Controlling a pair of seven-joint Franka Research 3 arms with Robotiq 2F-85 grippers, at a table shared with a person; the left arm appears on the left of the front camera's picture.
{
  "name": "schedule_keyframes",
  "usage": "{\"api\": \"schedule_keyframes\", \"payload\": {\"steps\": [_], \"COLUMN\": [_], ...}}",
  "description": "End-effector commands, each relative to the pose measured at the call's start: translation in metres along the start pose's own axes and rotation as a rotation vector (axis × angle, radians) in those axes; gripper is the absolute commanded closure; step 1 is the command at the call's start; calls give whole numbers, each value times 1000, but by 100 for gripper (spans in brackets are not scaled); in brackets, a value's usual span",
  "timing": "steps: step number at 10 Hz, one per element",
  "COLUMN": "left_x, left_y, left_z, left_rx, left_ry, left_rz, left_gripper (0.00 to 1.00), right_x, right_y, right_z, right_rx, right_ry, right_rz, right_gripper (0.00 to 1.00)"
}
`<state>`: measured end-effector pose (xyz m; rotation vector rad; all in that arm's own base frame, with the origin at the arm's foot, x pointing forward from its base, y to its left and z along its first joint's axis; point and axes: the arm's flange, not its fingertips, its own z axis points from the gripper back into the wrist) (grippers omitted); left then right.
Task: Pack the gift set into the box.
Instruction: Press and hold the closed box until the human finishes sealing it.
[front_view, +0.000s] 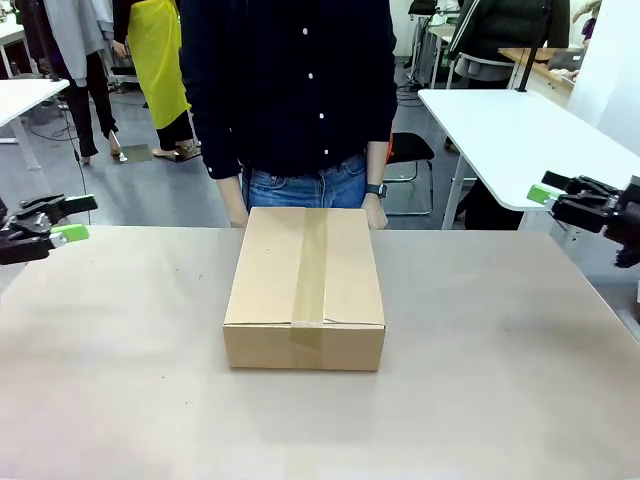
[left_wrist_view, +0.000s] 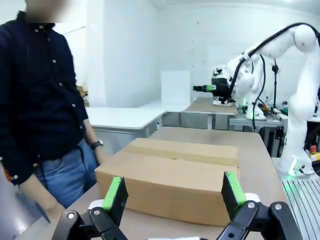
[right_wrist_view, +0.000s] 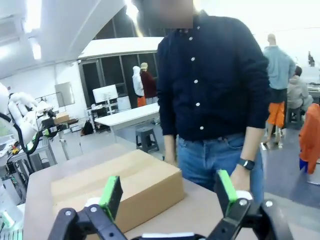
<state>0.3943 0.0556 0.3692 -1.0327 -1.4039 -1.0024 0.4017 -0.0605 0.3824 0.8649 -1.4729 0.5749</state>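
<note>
"What is the counter carrying?"

"It's holding up a big brown cardboard box, lying flat. The top flaps are meeting along a seam, and a strip of clear tape is running down the middle and over the near side."

"And the person?"

"Standing at the far edge, just behind the box, with both hands hanging low at either side of it, a dark watch circling one wrist."

"Where's the box sitting relative to each tool?"

"It's resting between them, near the far edge, touching neither. The left tool is hovering off to one side, its fingers spreading wide around nothing. The right tool is hovering on the other side, also gaping wide and holding nothing. Both are pointing inward, well apart from the cardboard."
</note>
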Motion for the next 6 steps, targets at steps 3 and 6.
{"api": "schedule_keyframes", "payload": {"steps": [3, 6], "left_x": [19, 19], "left_y": [-3, -3], "left_z": [-24, -24], "left_rx": [-52, -52], "left_ry": [49, 49], "left_rz": [-51, -51], "left_gripper": [0, 0], "right_x": [8, 8], "right_y": [12, 12], "right_z": [-17, -17], "right_rx": [56, 56], "right_ry": [46, 46], "right_rz": [12, 12], "right_gripper": [0, 0]}}
